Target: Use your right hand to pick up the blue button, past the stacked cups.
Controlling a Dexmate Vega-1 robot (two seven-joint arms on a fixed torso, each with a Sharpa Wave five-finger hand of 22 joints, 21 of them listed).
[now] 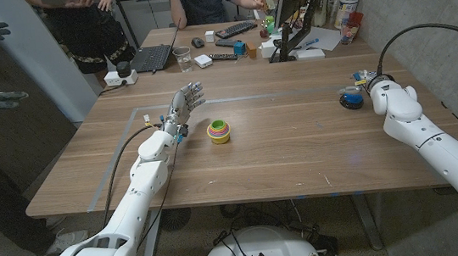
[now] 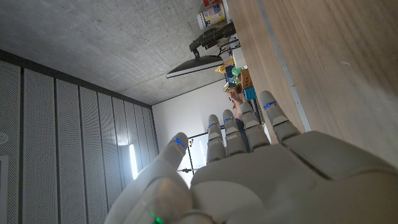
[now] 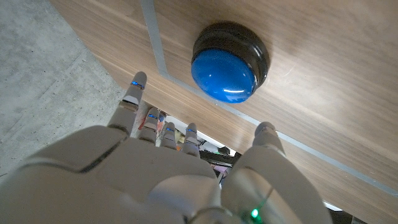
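We see the right hand [image 3: 186, 180] spread, holding nothing, with the blue button [image 3: 225, 73] at its 6 o'clock, apart.

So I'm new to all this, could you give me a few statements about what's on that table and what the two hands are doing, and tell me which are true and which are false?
1. The right hand is already holding the blue button. False: its fingers are spread near the button, not around it.
2. The stacked cups stand near the middle of the table. True.
3. The left hand holds a cup. False: it is open and holds nothing.
4. The button has a blue top on a black base. True.
5. The button sits right beside the cups. False: it lies far off, towards the robot's right.
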